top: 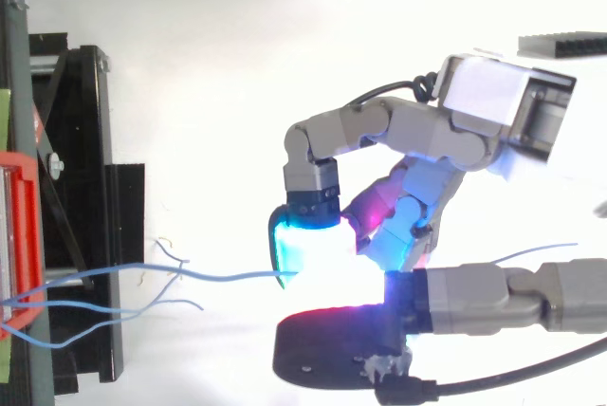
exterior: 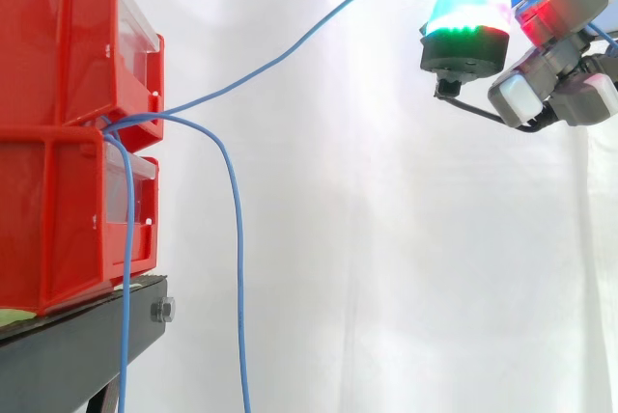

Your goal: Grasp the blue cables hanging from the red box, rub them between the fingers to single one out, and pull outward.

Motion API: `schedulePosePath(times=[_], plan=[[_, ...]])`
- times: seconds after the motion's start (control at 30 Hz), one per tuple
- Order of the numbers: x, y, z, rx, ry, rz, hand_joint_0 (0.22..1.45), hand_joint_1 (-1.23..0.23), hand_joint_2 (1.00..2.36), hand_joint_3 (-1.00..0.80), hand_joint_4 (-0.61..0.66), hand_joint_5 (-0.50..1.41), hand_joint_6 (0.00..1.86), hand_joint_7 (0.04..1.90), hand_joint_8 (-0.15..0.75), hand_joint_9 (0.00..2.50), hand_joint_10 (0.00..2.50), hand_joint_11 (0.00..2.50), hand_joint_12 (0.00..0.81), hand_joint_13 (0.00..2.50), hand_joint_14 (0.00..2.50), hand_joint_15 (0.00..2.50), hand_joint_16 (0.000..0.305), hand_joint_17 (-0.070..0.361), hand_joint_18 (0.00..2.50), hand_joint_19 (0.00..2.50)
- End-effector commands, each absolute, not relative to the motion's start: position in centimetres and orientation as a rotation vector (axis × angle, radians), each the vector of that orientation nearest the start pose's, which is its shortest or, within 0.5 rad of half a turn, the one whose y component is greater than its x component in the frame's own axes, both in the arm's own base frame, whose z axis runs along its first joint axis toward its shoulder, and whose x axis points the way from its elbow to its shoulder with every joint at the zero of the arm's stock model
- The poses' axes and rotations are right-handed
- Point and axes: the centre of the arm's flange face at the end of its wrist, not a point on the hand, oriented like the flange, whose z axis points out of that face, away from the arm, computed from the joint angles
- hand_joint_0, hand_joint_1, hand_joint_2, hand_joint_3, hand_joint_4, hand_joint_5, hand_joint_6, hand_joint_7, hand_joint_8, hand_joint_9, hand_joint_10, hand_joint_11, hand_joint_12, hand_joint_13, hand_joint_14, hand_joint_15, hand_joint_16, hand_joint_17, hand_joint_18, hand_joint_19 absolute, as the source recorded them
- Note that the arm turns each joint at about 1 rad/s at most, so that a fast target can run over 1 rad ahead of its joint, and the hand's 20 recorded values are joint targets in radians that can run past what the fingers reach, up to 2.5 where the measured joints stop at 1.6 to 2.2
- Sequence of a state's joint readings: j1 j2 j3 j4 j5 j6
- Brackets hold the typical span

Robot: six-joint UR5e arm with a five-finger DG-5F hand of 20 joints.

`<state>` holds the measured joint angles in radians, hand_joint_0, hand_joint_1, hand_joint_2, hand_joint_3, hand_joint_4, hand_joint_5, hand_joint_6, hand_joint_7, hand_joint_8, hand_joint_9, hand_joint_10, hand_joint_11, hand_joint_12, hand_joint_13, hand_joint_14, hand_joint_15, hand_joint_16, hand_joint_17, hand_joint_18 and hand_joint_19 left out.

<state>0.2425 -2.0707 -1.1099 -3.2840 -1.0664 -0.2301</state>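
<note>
Two stacked red bins [exterior: 58, 56] stand at the left on a black stand [exterior: 77, 345]. Several thin blue cables come out of the gap between them. One blue cable [exterior: 319, 22] runs taut up and to the right into my hand [exterior: 555, 66], which is shut on it, far from the bins. In the top view this cable [top: 218, 275] ends under a cyan-glowing fingertip [top: 299, 245] of the hand [top: 427, 140], and its tail [top: 531, 252] trails off behind the fingers. Two other blue cables [exterior: 235, 268] hang straight down in front of the lower bin.
A white curtain backs the whole scene. The stand's black frame [top: 85, 121] and the red bin edge [top: 21, 235] lie along the left of the top view. A bolt [exterior: 162, 310] sticks out of the stand's front edge. Open air separates bins and hand.
</note>
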Motion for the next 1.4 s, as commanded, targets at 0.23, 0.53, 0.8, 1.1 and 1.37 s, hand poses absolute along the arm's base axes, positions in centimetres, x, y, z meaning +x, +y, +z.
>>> schedulePosePath(times=[0.23, 0.53, 0.8, 1.1, 1.37], plan=[[68.73, -1.69, 40.77, 1.231, 1.29, 0.723, 0.52, -0.51, 1.01, -0.39, 0.27, -0.04, 0.58, 1.37, 0.399, 1.32, 0.02, 0.89, 0.446, 0.91, 0.02, 0.48, 0.062, 0.139, 1.11, 0.58], [68.77, -1.68, 40.66, 1.233, 1.291, 0.723, 0.6, -0.53, 1.01, -0.25, 0.31, -0.02, 0.54, 1.42, 0.409, 1.37, 0.02, 0.88, 0.452, 0.95, 0.01, 0.47, 0.063, 0.142, 1.17, 0.56], [68.73, -1.71, 40.59, 1.235, 1.291, 0.718, 0.53, -0.62, 1.01, -0.39, 0.27, -0.04, 0.59, 1.4, 0.405, 1.33, 0.02, 0.9, 0.442, 0.93, 0.02, 0.49, 0.061, 0.136, 1.14, 0.58], [68.75, -1.6, 40.66, 1.234, 1.291, 0.72, 0.55, -0.76, 1.01, -0.39, 0.26, -0.07, 0.72, 1.22, 0.405, 1.32, 0.02, 0.92, 0.437, 0.93, 0.02, 0.48, 0.059, 0.134, 1.13, 0.59], [68.75, -1.6, 40.66, 1.235, 1.29, 0.722, 0.57, -0.79, 1.01, -0.2, 0.21, -0.09, 0.83, 1.15, 0.437, 1.35, 0.02, 0.93, 0.461, 0.97, 0.01, 0.48, 0.065, 0.146, 1.21, 0.53]])
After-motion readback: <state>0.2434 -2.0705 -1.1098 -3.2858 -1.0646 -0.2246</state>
